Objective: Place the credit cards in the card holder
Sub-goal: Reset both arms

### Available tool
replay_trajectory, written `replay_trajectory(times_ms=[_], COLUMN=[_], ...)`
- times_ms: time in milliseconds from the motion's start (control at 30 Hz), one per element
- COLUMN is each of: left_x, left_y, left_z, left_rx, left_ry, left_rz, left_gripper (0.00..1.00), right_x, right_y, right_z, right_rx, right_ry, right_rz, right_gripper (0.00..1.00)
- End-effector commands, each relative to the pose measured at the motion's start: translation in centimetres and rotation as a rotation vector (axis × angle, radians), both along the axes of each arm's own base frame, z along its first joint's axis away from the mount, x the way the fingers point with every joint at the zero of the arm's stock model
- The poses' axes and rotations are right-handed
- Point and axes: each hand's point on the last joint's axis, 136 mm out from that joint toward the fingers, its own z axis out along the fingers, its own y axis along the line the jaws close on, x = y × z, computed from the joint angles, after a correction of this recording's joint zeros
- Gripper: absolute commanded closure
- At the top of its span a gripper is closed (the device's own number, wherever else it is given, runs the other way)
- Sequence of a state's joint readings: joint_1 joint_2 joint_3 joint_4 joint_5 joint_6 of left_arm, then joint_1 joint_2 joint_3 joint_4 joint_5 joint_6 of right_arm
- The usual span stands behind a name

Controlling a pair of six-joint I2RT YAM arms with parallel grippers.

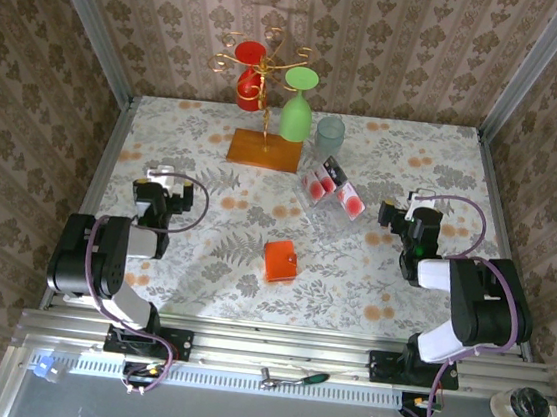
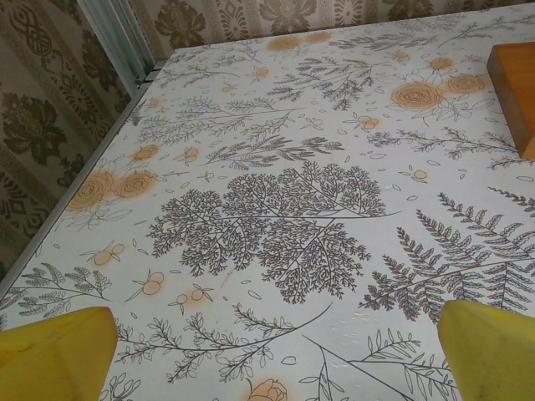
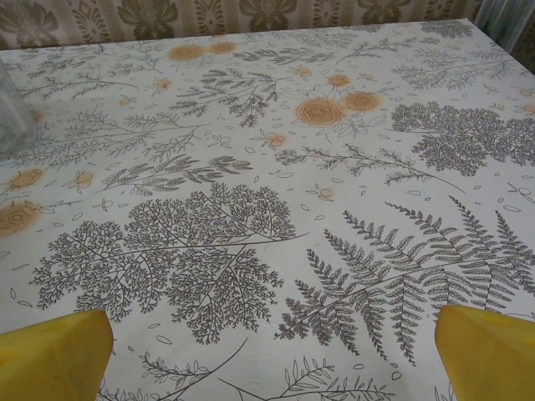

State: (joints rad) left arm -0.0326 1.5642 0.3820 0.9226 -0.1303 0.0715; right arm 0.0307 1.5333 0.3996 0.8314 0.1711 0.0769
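The card holder (image 1: 280, 261), a small orange-red square wallet, lies flat near the middle of the table. Several credit cards (image 1: 332, 188), red blobs on white with a black band at one end, stand propped in a clear plastic stand behind it and a little to the right. My left gripper (image 1: 169, 174) is over the left part of the table, far from both. It is open, its yellow fingertips (image 2: 54, 355) wide apart with only tablecloth between them. My right gripper (image 1: 418, 199) is to the right of the cards, also open, with bare cloth between its yellow fingertips (image 3: 485, 351).
A glass rack on an orange wooden base (image 1: 263, 150) stands at the back, holding a red glass (image 1: 249, 69) and a green glass (image 1: 296, 110). A clear tumbler (image 1: 329, 134) stands just behind the cards. The base's corner (image 2: 514, 96) is at the right edge of the left wrist view.
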Motion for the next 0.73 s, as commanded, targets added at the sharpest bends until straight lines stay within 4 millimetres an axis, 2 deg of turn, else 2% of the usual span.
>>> replay_trajectory(times_ms=[0,133,700], left_x=[0.25,-0.22,-0.23], left_y=[-0.41,-0.27,-0.32], left_z=[0.63,0.98,0.99], left_rx=[-0.009,0.033,0.034], left_ry=[-0.023,-0.054,-0.055], left_rz=[-0.002,0.045,0.045], left_gripper=[0.00,0.00,0.00], right_x=[0.29,0.29,0.36], right_y=[0.11,0.09,0.12], right_z=[0.95,0.98,0.95], right_rx=[-0.024,-0.025,-0.010], right_ry=[-0.036,-0.037,-0.036], right_rz=[0.004,0.004,0.020], right_gripper=[0.00,0.00,0.00])
